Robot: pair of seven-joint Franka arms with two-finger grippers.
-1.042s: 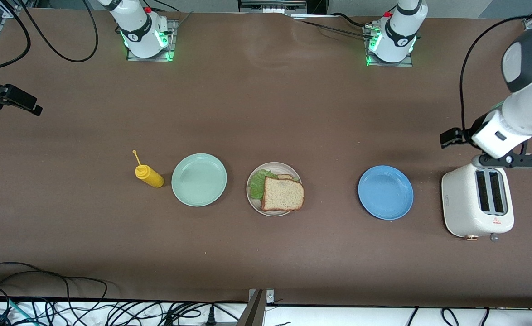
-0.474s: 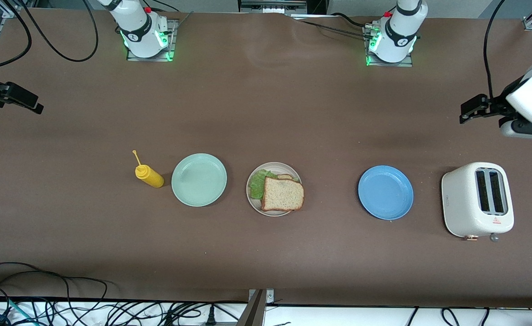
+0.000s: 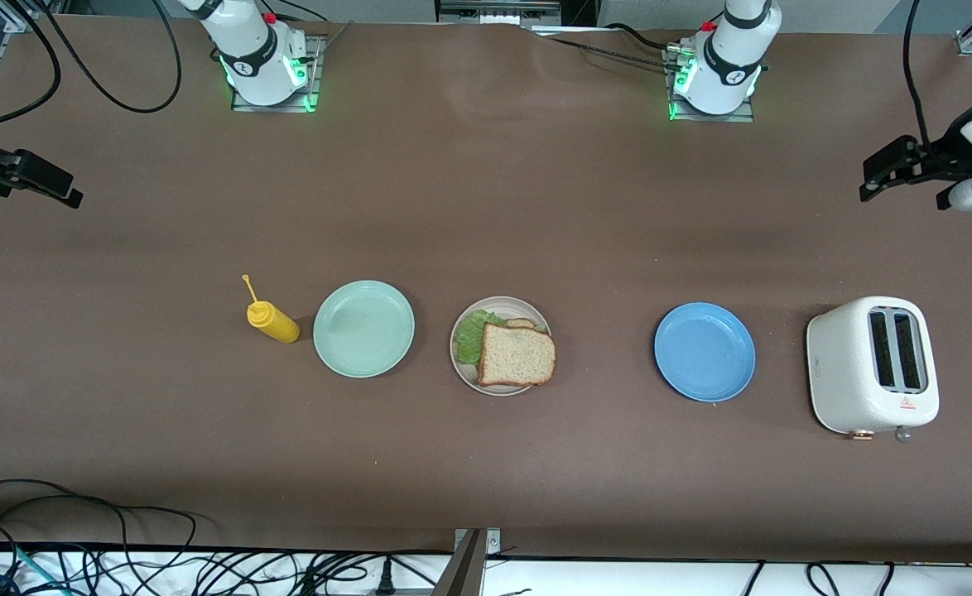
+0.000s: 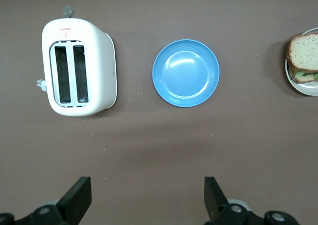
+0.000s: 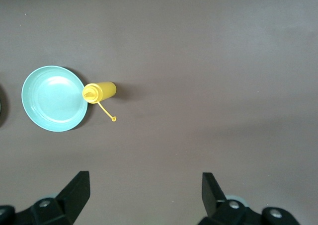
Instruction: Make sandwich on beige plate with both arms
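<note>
The sandwich lies on the beige plate at the middle of the table: a white bread slice with a brown crust on top, a ruffled lettuce leaf sticking out from under it, and a corner of a lower slice showing. An edge of the sandwich also shows in the left wrist view. My left gripper hangs open and empty over bare table at the left arm's end. My right gripper hangs open and empty over bare table at the right arm's end. Both are well away from the plate.
A mint green plate and a yellow squeeze bottle lie beside the beige plate toward the right arm's end. A blue plate and a white toaster stand toward the left arm's end. Cables run along the table's front edge.
The left arm has pulled up and away from over the toaster toward the edge of the table at its own end. The right arm has barely shifted. The sandwich has not moved.
</note>
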